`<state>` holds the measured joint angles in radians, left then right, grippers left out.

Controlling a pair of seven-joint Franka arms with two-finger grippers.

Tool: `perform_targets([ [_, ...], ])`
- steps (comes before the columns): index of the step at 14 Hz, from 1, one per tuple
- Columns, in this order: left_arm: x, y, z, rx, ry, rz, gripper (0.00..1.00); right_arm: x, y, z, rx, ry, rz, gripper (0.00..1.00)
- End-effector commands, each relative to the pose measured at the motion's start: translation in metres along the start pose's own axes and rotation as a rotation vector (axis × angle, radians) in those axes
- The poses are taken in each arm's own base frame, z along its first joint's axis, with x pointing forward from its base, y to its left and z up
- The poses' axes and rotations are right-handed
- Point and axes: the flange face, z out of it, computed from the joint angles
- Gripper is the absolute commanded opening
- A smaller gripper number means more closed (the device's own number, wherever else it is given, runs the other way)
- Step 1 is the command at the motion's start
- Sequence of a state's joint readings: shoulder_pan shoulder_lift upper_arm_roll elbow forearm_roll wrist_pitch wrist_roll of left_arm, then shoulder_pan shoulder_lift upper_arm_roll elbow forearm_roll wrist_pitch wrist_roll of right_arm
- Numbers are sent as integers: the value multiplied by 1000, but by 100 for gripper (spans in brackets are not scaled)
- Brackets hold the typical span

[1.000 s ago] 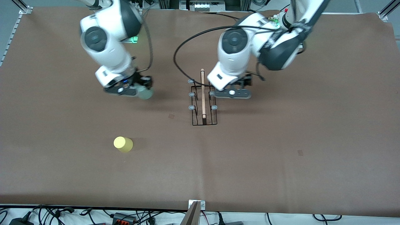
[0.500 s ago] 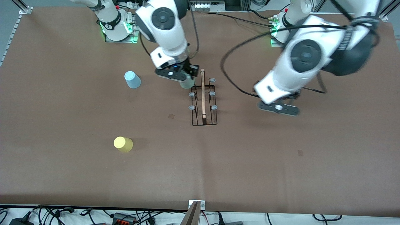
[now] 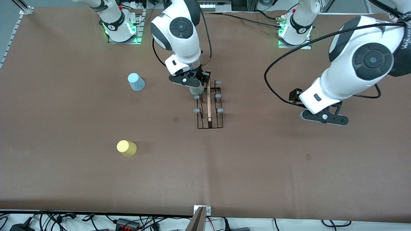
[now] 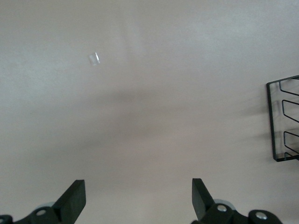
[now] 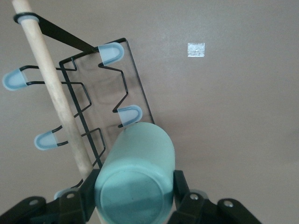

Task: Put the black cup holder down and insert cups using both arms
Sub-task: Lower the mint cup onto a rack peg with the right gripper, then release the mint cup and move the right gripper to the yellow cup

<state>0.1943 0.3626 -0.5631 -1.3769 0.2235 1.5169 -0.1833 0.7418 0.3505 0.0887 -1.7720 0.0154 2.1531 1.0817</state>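
Black cup holder (image 3: pixel 209 106) stands upright on the table (image 3: pixel 257 166), near the middle, w/ its wooden rod handle (image 3: pixel 208 96) along the top and grey-tipped pegs (image 5: pixel 111 52) on both sides. Right gripper (image 3: pixel 192 84) hangs over the rack's end nearest the arm bases, pinching the pale green cup (image 5: pixel 136 177) by its sides, base toward the wrist cam, mouth pointing down at the pegs. Left gripper (image 4: pixel 135 200) hovers over bare table toward the left arm's end, well apart from the rack, fingers spread w/ nothing between; this arm is drawing away from the rack. Blue cup (image 3: pixel 136 81) and yellow cup (image 3: pixel 126 148) sit on the table toward the right arm's end, yellow nearer the front cam; neither is on a peg.

Risks, as judged: cup looks tilted rel. to the pegs, so its rim could catch a peg tip or the handle instead of sliding on. The rack is light wire and unheld; a sideways push may shift or tip it. Releasing before the cup seats would likely drop it beside the rack.
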Motion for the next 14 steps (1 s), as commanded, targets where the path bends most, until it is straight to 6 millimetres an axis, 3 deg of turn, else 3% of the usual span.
perform_targets([
  [1,-3,-36,-6,0,20,26,100,0,-6,6,1,19,3,12],
  [2,-2,-44,-8,-6,32,43,100,0,-5,10,-4,16,3,12],
  [6,-3,-43,-11,-18,34,50,100,0,-5,13,-9,14,3,14],
  [8,-2,-50,-14,-22,44,33,100,3,-3,20,-17,8,7,100],
  [11,-10,-64,-35,-14,79,-36,100,11,-2,1,2,20,-1,100],
  [14,-25,-99,-38,-130,83,-142,100,49,26,-41,36,54,33,100],
])
